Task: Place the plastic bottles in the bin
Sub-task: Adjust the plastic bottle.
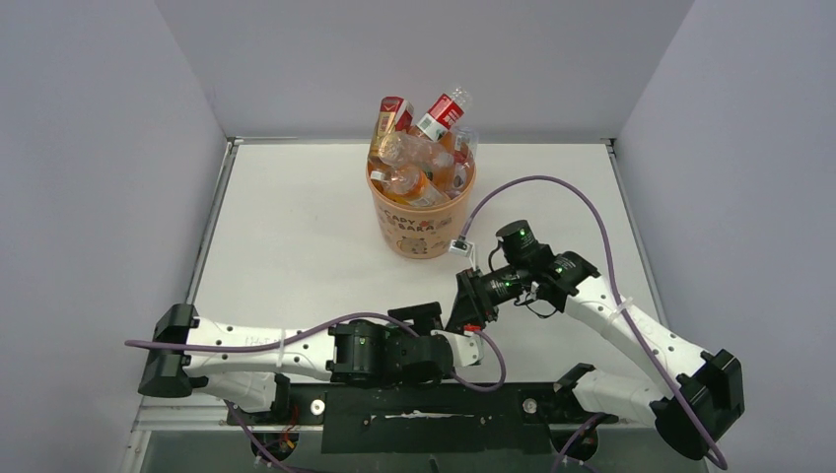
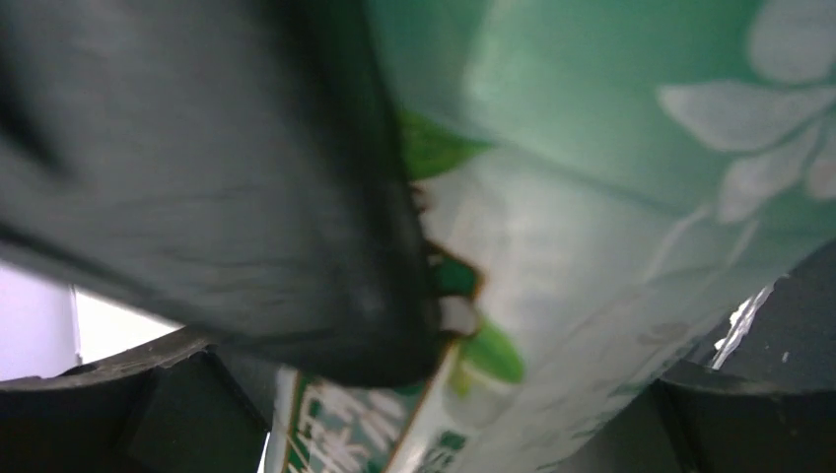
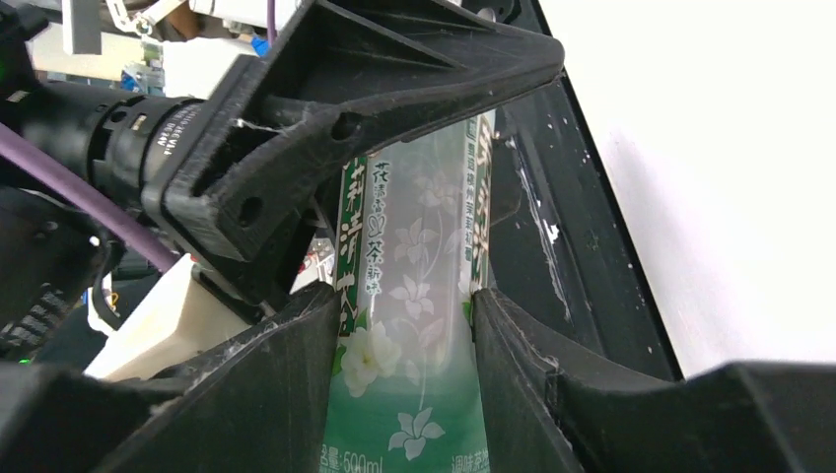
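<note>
A green bottle (image 3: 414,325) with white flowers on its label is held in the air between the two arms, above the near part of the worktop (image 1: 296,227) and well apart from the bin (image 1: 419,232). The right gripper (image 3: 404,296) is set around the lower part of the label; its fingers (image 3: 286,394) are seen touching the bottle on both sides, so they are judged to be closed on it. The left gripper (image 1: 449,340) is met at the upper part of the same bottle; in the left wrist view one dark finger (image 2: 246,197) lies against the green label (image 2: 611,246); this gripper is only placed around the bottle.

This is judged to be a handover: the bottle is kept between both grippers so that it is not dropped while one of them takes it over; which arm gives and which receives cannot be told.

The bin is heaped with plastic bottles (image 1: 419,163), some standing above its rim; no other bottle is seen on the worktop, so this one is judged to be the last. Little room is left in the bin, so the bottle may roll off the heap.
</note>
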Controlling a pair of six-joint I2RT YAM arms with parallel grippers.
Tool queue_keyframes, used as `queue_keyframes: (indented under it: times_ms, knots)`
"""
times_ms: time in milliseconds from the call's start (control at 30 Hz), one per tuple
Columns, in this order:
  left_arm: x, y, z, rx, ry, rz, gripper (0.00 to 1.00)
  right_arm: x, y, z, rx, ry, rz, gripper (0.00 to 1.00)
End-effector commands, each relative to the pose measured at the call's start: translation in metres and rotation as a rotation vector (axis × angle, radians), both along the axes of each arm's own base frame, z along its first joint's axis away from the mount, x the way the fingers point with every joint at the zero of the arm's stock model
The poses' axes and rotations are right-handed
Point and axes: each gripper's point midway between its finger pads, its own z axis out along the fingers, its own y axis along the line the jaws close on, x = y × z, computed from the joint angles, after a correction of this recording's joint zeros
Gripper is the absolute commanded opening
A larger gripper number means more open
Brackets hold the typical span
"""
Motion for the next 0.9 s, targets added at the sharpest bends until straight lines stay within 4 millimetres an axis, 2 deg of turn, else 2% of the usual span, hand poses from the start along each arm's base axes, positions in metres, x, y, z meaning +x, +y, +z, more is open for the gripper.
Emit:
queue_keyframes:
  times_ms: [0,67,167,267,300,333,400,500,667,733,867]
  knots:
    - [0.014,0.001,0.013,-0.012,-0.113,0.024,0.77,-0.014,0.003,0.042,0.148,-0.035,0.089,0.48]
    - [0.013,-0.002,0.018,-0.038,-0.112,0.018,0.70,-0.013,0.003,0.042,0.148,-0.039,0.088,0.48]
    - [0.011,-0.005,0.026,-0.070,-0.101,0.012,0.53,-0.010,0.004,0.038,0.134,-0.039,0.079,0.48]
    - [0.008,-0.008,0.034,-0.106,-0.077,0.006,0.44,-0.005,0.005,0.031,0.109,-0.045,0.059,0.57]
    - [0.006,-0.009,0.035,-0.119,-0.064,0.004,0.41,-0.002,0.006,0.030,0.106,-0.049,0.054,0.63]
    - [0.004,-0.010,0.037,-0.135,-0.049,-0.001,0.40,0.002,0.007,0.030,0.097,-0.059,0.038,0.72]
    - [-0.001,-0.013,0.041,-0.175,-0.019,-0.009,0.40,0.012,0.007,0.031,0.089,-0.076,0.001,0.80]
    - [-0.006,-0.019,0.045,-0.246,0.038,-0.013,0.40,0.042,-0.001,0.039,0.077,-0.113,-0.120,0.94]
    - [-0.003,-0.028,0.057,-0.405,0.136,0.022,0.40,0.095,-0.037,0.046,0.015,-0.180,-0.377,0.98]
    - [0.002,-0.032,0.064,-0.471,0.174,0.049,0.39,0.106,-0.046,0.049,-0.020,-0.238,-0.465,0.98]
    - [0.011,-0.040,0.080,-0.603,0.224,0.108,0.38,0.111,-0.061,0.059,-0.054,-0.347,-0.578,0.97]
